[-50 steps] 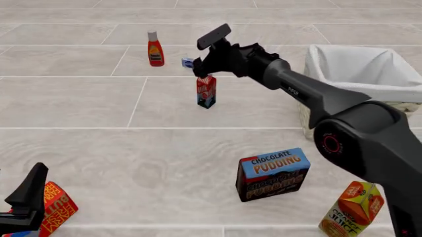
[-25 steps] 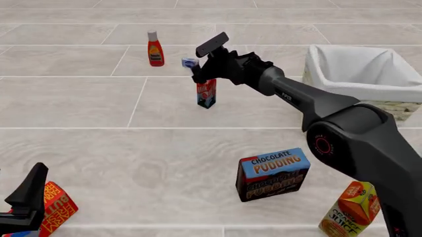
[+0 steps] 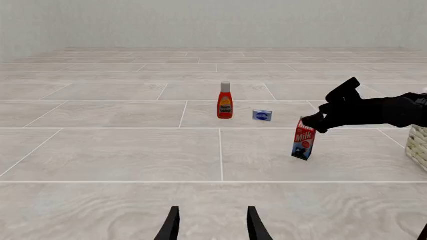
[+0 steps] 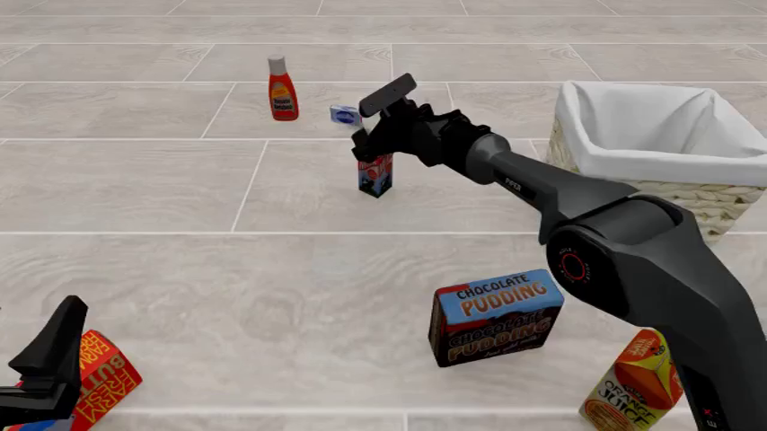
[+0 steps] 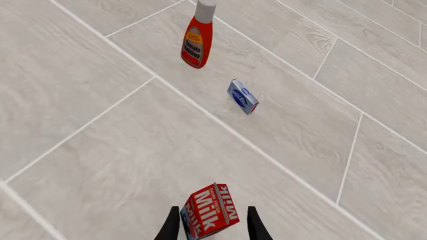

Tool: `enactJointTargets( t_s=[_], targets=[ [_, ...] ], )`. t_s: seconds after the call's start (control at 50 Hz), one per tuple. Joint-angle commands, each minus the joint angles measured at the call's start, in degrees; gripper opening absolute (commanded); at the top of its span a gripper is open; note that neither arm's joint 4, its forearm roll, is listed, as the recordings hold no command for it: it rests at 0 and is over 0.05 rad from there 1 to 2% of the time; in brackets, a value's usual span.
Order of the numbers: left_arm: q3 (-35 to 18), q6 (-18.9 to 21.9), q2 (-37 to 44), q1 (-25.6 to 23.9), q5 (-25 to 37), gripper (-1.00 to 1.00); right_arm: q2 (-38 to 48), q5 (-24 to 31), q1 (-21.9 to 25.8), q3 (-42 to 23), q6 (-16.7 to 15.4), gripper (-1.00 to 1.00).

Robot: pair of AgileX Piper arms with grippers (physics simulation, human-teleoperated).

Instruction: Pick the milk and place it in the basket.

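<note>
Right claw [image 5: 208,225] spread open astride the top of the milk [image 4: 375,173], left of the basket [image 4: 707,202], gripping nothing.

The milk carton [image 5: 209,212] reads "Milk". The blue box [image 4: 497,316] reads "CHOCOLATE PUDDING". The orange carton [image 4: 631,384] shows "JUICE". The red carton [image 4: 101,377] reads "BUTTER".

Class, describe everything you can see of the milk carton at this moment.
The milk is a small gable-top carton, red and white above with "Milk" lettering, dark blue at the base, apparently printed card. It stands on the pale tiled floor, left of the basket, tilted in the left wrist view. The right pincer straddles its top, open; contact is unclear.
</note>
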Motion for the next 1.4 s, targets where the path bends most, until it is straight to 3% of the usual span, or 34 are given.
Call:
enactJointTargets(
  t_s=[0.02,0.42,1.38,1.4],
  targets=[
    [0.0,0.0,0.0,0.0,0.0,1.0,1.6,-0.5,-0.4,-0.9,-0.4,1.0],
    [0.0,0.0,0.0,0.0,0.0,1.0,4.5,-0.5,-0.9,-3.0,-0.3,1.0],
    [0.0,0.0,0.0,0.0,0.0,1.0,5.6,-4.6,-0.9,0.6,0.2,1.0],
    [0.0,0.0,0.0,0.0,0.0,1.0,5.4,-4.8,-1.0,0.9,0.0,-1.0]
  ],
)
